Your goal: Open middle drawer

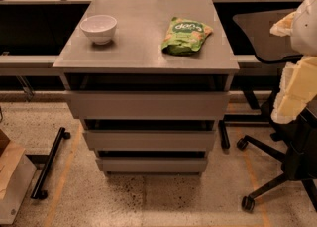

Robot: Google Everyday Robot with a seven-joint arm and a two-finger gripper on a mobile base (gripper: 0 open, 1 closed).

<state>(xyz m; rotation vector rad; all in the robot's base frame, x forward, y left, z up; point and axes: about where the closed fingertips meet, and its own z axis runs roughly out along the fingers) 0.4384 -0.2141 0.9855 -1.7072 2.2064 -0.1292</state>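
Camera view: jaws at the right edge, apart from the middle drawer (148, 140); whether spread, cannot tell.

Arm (306, 23) in view only at the right edge, cropped by the frame. Pale, rounded upper segment at far right, with a small cream-coloured part projecting leftward from it. Gripper (290, 94) directly below that segment and nearer in the scene. Cream-coloured and blocky, angled downward and slightly leftward, lowest tip toward the left. Held raised at the right side, well to the right of scene centre. Joint between rounded segment and gripper mostly hidden at the frame edge. Remainder of arm cut off by the right edge.
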